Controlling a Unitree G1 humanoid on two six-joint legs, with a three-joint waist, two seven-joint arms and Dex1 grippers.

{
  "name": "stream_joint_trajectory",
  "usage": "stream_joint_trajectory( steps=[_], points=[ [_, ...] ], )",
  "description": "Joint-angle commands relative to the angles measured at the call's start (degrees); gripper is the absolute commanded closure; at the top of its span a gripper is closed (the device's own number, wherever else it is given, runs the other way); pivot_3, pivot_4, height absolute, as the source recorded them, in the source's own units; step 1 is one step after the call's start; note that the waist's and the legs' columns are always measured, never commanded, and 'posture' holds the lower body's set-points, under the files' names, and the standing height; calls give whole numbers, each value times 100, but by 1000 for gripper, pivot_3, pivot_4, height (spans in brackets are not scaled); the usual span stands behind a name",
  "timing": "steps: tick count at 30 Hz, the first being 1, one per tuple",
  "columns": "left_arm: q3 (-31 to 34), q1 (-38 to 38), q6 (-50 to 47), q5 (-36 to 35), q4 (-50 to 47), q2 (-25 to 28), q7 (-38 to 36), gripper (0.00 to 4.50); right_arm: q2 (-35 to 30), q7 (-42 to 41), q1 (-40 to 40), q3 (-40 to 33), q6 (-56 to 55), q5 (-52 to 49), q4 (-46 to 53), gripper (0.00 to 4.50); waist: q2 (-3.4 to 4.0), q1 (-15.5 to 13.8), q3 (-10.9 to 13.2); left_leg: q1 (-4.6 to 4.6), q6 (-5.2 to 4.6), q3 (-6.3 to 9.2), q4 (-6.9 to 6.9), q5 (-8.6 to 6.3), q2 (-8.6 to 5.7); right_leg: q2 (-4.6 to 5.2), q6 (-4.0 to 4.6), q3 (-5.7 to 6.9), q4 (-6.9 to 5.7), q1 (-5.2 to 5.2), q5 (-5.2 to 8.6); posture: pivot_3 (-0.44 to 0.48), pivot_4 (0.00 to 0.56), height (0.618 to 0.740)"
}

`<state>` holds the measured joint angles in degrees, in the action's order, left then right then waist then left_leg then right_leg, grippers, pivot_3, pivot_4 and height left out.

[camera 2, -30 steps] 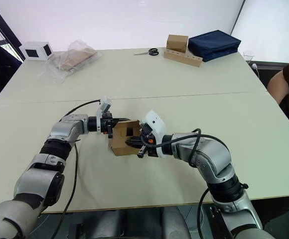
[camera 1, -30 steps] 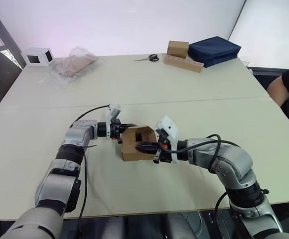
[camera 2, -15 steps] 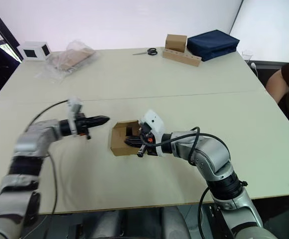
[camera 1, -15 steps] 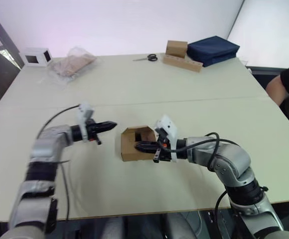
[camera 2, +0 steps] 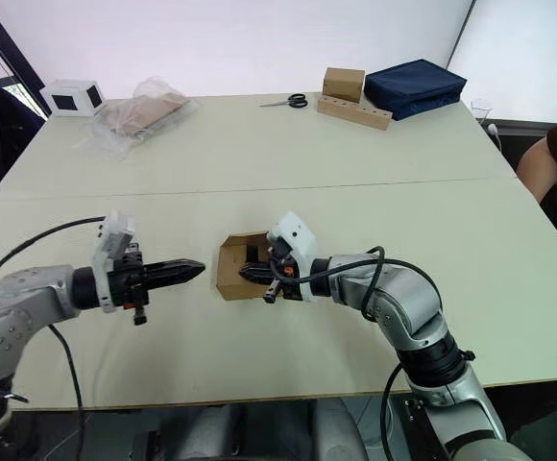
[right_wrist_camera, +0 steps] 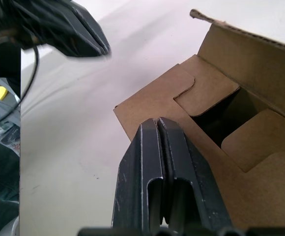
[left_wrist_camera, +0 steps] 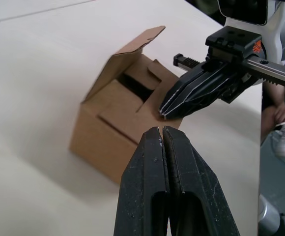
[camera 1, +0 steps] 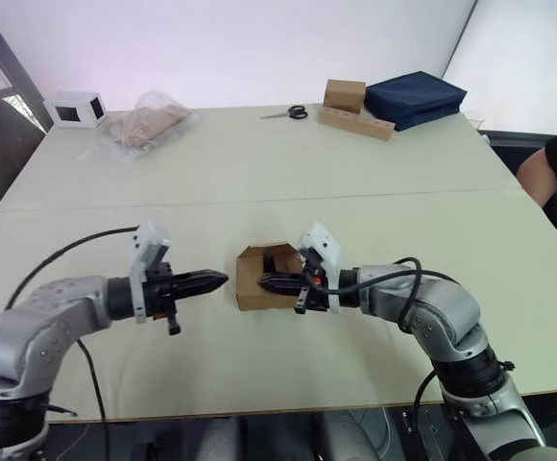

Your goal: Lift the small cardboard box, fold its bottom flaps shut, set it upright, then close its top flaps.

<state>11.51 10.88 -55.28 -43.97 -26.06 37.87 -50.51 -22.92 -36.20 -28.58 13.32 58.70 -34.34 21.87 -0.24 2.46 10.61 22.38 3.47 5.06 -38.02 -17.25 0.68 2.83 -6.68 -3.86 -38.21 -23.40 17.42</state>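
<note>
Looking down from the head camera, the small cardboard box [camera 1: 262,279] sat on the table [camera 1: 259,163] near its front edge, between the two arms, its upward face partly folded and one flap standing up on the far side. The right gripper [camera 1: 265,283] lay across that face with its fingers pressed together, holding nothing, tips touching the cardboard. The left gripper [camera 1: 219,279] hung just beside the box on the robot's left, apart from it, fingers likewise closed and empty. Far back on the table stood a white box [camera 1: 73,109], a plastic bag [camera 1: 144,123], scissors [camera 1: 286,112], a brown box on a cardboard strip [camera 1: 353,107] and a dark blue bag [camera 1: 415,96]; a person's arm [camera 1: 551,163] showed at the right edge.

In the left wrist view the notched flaps [left_wrist_camera: 132,110] lay flat but not locked, a dark gap open between them, with the right fingers resting on the nearer one.

The right wrist view showed the same gap [right_wrist_camera: 216,118] and the raised flap [right_wrist_camera: 253,64] behind it.

My judgement: the flap-folding step was in hand; next the raised flap needed pushing down and tucking while the box was steadied. Whether these were top or bottom flaps could not be told, and the box's underside was hidden
</note>
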Motion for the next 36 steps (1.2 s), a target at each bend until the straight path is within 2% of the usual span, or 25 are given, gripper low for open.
stream_joint_trajectory(
  steps=[1, 13, 15, 19, 24, 27, 30, 32, 36],
  points=[
    [-11, 12, 140, -141, -170, -77, 147, 4445, -42, -31, 41, 42, -10, 19, 34, 4500, 0, 2, 0, 0, 0, 1, 0, 0, 1, -1, 0, 0, 0, 0, 0, 0, 150, 740],
    [-755, 101, 801, 485, 395, 3, 56, 4445, -59, -91, -35, -33, -60, 19, 64, 4500, 0, -9, 0, 0, 0, -1, 1, 0, 1, -2, 0, 0, 2, 1, 0, 0, 150, 740],
    [-742, 117, 787, 390, 440, -52, 43, 4445, -261, -434, 41, 35, -305, -9, 298, 4500, 0, -13, 0, 0, 0, -1, 1, 0, 1, -2, 0, 0, 2, 1, 0, 0, 150, 740],
    [-788, 149, 801, 368, 467, -53, 33, 4445, -357, -731, 108, -408, -301, -485, 498, 4500, 1, -20, 1, 1, -1, -1, 1, 0, 0, -1, 0, 1, 5, 3, 0, 0, 150, 740],
    [-846, 155, 897, 447, 536, -29, 29, 4445, -121, -552, -520, -1047, -215, -854, -44, 4500, 1, -7, 1, -1, 0, -1, 1, 0, 1, -2, 0, 0, 4, 4, 0, 0, 150, 740],
    [-896, 162, 942, 474, 550, -50, 46, 4445, 84, -326, -1060, -1157, -397, -654, -630, 4500, 1, -6, 1, -1, 0, 1, 1, 0, 2, -5, 0, 1, 4, 3, 0, 0, 150, 740],
    [-929, 172, 988, 486, 566, -71, 72, 4500, -26, -471, -1327, -903, -564, -361, -935, 3836, 1, -15, 1, -1, 0, -1, 4, 0, 1, -2, 1, 1, 5, 2, 0, 0, 150, 740],
    [-947, 174, 1012, 496, 572, -95, 95, 4500, 48, -276, -1559, -817, -604, -106, -1364, 3124, 1, -9, 1, 0, 0, -2, 4, 0, 1, 0, 0, 1, 6, 2, 0, 0, 150, 740],
    [-964, 175, 1033, 516, 577, -134, 119, 4500, 57, -275, -1800, -628, -488, 122, -1762, 3124, 2, -6, 1, -1, 1, -4, 3, 0, 1, -1, 1, -1, 3, 0, 0, 0, 150, 740]
  ],
)
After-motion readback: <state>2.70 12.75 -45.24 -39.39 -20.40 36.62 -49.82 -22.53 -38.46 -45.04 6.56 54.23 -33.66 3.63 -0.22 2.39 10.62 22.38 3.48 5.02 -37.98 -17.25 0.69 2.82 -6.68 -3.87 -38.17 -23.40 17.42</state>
